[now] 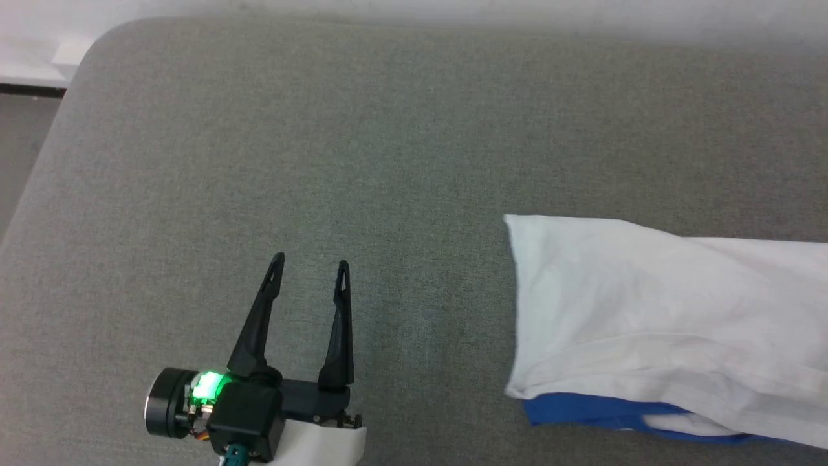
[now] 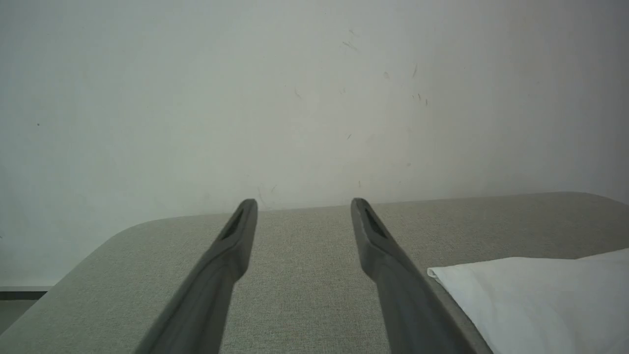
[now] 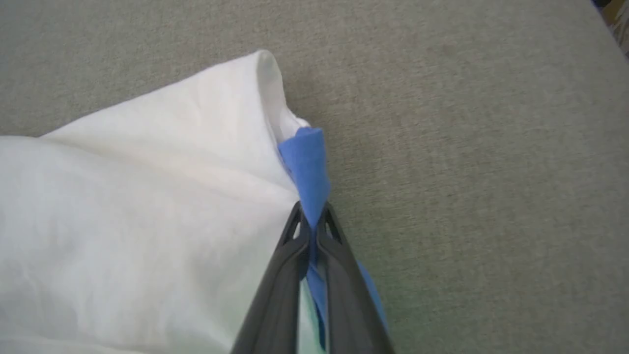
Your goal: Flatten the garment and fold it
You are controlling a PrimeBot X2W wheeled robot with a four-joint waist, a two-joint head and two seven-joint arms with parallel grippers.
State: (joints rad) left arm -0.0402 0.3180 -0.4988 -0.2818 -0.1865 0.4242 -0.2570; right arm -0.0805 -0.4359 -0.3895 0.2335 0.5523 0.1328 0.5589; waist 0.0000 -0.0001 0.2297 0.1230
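Black left claw [image 1: 310, 260], green light [image 1: 206, 386], white forearm [image 1: 323, 450]

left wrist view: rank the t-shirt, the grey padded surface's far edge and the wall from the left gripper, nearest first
1. T-shirt: white cloth just right of the left gripper.
2. Far edge of the grey padded surface: ahead of the fingertips.
3. Wall: behind that edge, farthest.

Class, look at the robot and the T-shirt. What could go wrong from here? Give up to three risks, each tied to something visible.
1. The right hand is shut on only a thin fold of blue fabric; it may slip free when pulled.
2. The garment lies doubled over, blue tucked beneath white; pulling one point may drag the bundle rather than spread it.
3. The left hand stands open, apart from the cloth, so nothing anchors it.
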